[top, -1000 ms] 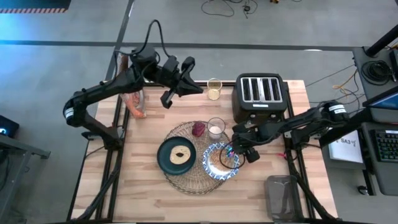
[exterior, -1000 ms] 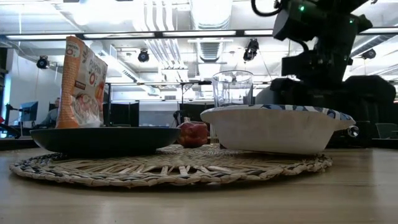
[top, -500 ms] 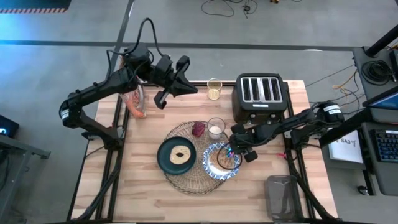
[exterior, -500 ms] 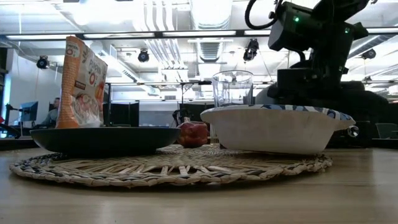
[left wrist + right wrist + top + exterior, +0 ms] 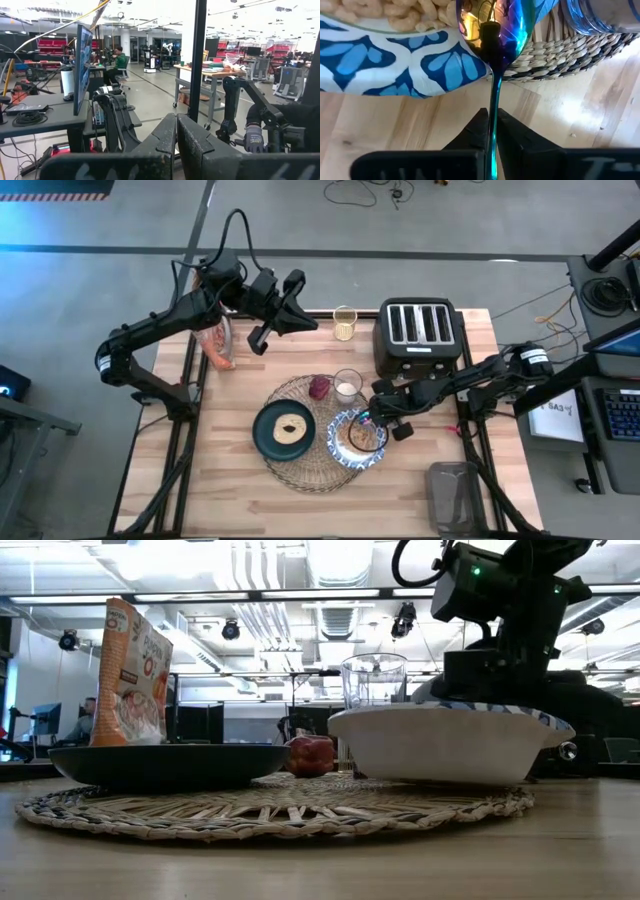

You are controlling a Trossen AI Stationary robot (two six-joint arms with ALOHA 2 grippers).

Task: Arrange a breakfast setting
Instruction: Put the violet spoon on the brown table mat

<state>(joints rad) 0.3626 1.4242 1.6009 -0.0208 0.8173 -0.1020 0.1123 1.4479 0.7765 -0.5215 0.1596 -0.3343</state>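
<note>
Showing legible writing: cereal bag (image 5: 133, 675)

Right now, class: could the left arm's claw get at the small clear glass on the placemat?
Probably yes. The left claw hangs shut above the table's far side; open tabletop lies between it and the glass. The right claw sits beside the bowl.

Grey concrete floor (image 5: 100, 290); desks (image 5: 35, 112); ceiling strip lights (image 5: 300, 593).

Left gripper (image 5: 176, 137) fingers pressed together, seated person (image 5: 118, 56) at far desk
</note>
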